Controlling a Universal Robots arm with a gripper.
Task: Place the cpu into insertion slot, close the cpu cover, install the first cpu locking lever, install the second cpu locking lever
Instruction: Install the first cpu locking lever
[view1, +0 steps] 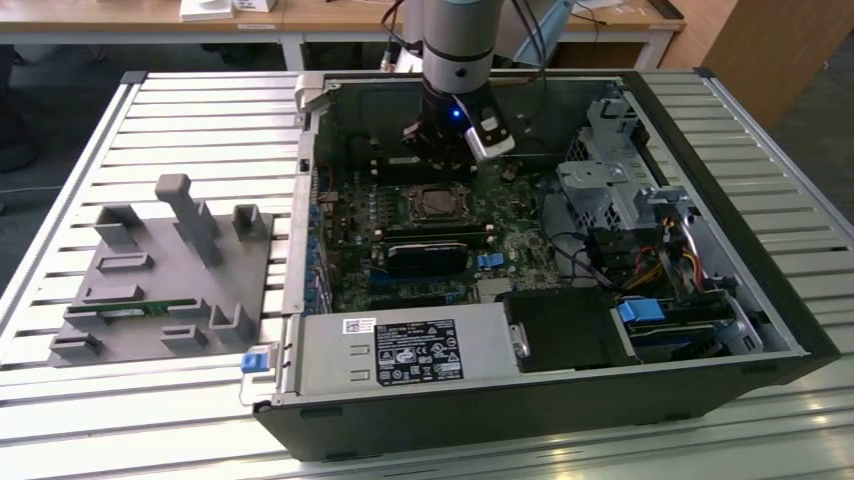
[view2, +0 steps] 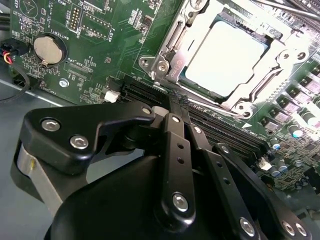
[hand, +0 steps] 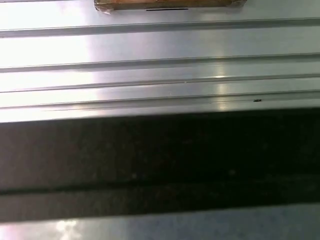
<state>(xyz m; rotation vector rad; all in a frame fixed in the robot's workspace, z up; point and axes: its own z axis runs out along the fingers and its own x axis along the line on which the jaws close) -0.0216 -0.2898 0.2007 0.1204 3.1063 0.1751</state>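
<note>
So the gripper (view2: 172, 102) is matte black, chunky linkage arms with shiny round bolt heads, and in the second wrist view its fingers (view2: 175, 150) are pressed together with nothing pinched between them. Right past the fingertips run long black ribbed slots (view2: 210, 122), almost touching the tips. Just beyond those sits the cpu (view2: 223, 55), a flat square chip with a dull pale metal top, seated in its socket. The cpu cover (view2: 187, 42), a shiny silvery frame with a square opening, lies flat around the chip, so it looks shut over it. All of this rides on the green motherboard (view2: 105, 55), busy with tiny parts, and off to one side of the gripper there's a round silver coin battery (view2: 46, 48). In the exterior view the gripper (view1: 447, 150) hangs inside the open black computer case (view1: 534, 410), just behind the socket, with a grey plastic fixture (view1: 174, 270) well away on the slatted aluminium table (view1: 200, 110). The first wrist view catches more ribbed aluminium (hand: 160, 75) and a dark band.
</note>
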